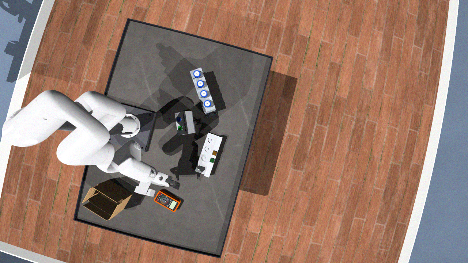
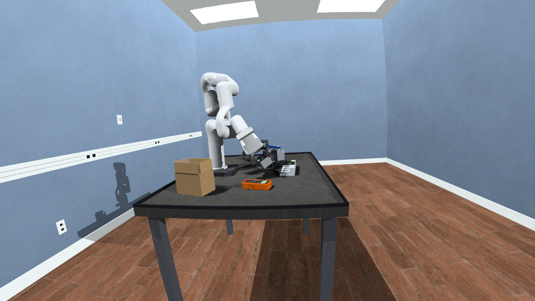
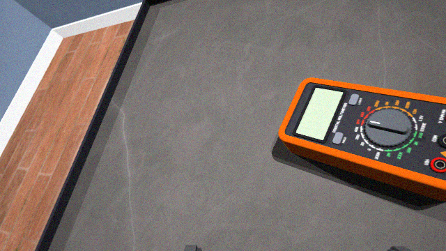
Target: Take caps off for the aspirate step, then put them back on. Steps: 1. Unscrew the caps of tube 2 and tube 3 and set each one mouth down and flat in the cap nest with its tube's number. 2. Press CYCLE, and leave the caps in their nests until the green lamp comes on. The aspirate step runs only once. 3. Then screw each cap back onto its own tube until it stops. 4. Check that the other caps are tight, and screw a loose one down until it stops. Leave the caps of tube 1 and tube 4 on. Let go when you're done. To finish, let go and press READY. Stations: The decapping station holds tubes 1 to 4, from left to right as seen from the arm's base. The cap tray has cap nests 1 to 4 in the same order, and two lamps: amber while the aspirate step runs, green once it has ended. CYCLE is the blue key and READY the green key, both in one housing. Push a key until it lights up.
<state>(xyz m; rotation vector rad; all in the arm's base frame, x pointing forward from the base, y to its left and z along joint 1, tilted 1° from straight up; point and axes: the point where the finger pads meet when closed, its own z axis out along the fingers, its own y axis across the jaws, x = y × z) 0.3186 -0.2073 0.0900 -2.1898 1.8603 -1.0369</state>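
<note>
The decapping station [image 1: 202,88] stands at the far side of the table, and all four tubes carry blue caps, from the top one [image 1: 196,73] to the bottom one [image 1: 207,103]. The white cap tray [image 1: 209,153] has empty nests, an amber lamp [image 1: 215,152] and a green lamp [image 1: 212,159]; I cannot tell if either is lit. The key housing [image 1: 184,122] holds the blue CYCLE key [image 1: 178,119] and the green READY key [image 1: 180,128]. My gripper [image 1: 174,183] is open and empty, low over the table beside the multimeter, away from the tubes. Only its fingertips show in the wrist view [image 3: 294,248].
An orange multimeter [image 1: 167,200] lies just by the gripper and also shows in the wrist view [image 3: 369,136]. An open cardboard box [image 1: 106,198] stands at the table corner beside the arm. The table edge [image 3: 94,122] is close on the wrist view's left.
</note>
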